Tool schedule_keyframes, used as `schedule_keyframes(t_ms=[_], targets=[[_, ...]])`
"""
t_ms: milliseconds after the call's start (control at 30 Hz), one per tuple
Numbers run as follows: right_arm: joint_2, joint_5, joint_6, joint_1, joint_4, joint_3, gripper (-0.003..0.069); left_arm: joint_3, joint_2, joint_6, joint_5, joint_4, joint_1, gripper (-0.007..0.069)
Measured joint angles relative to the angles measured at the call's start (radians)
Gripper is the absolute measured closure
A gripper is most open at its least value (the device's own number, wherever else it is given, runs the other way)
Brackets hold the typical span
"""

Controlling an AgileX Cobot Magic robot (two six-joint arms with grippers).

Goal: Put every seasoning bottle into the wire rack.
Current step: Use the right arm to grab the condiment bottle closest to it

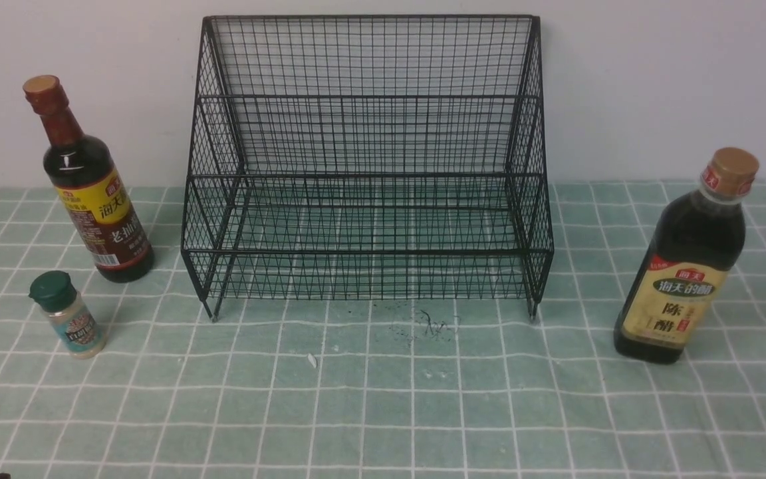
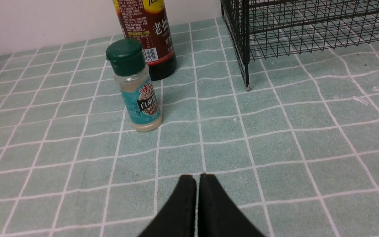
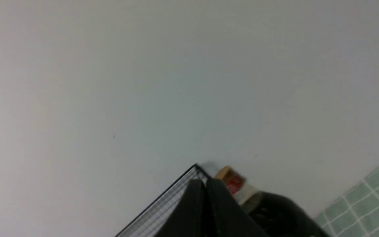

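Starting at my left gripper (image 2: 197,177), I see its black fingers pressed together with nothing between them, low over the green checked tablecloth (image 2: 275,148). My right gripper (image 3: 205,182) is also pinched closed and empty, tilted up toward the wall (image 3: 143,82). Nearest the left gripper stands the small clear green-capped shaker (image 2: 136,89), left of the large black wire-mesh rack (image 1: 366,173) and nearer me than its front legs. The tall dark bottle with red neck and yellow-brown label (image 1: 90,193) stands just beside the rack's left side; the tall dark bottle with tan cap and beige label (image 1: 685,266) stands off its right side. Both tiers are bare, so I judge nothing done: all three bottles are left to place.
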Motion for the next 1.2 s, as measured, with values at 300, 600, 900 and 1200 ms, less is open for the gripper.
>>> schedule_keyframes(t_ms=[300,600,900,1200], targets=[[0.479,0.617,-0.209,0.074,-0.320,-0.589,0.0673,0.000,0.000,0.000,0.000,0.000,0.000,0.0631],[1.003,0.907,-0.339,0.074,-0.406,-1.060,0.0541,0.000,0.000,0.000,0.000,0.000,0.000,0.0631],[1.383,1.025,-0.349,0.074,-0.419,-1.326,0.0172,0.000,0.000,0.000,0.000,-0.001,0.000,0.0631],[1.537,1.118,-0.341,0.074,-0.401,-1.343,0.0098,0.000,0.000,0.000,0.000,-0.001,0.000,0.0631]])
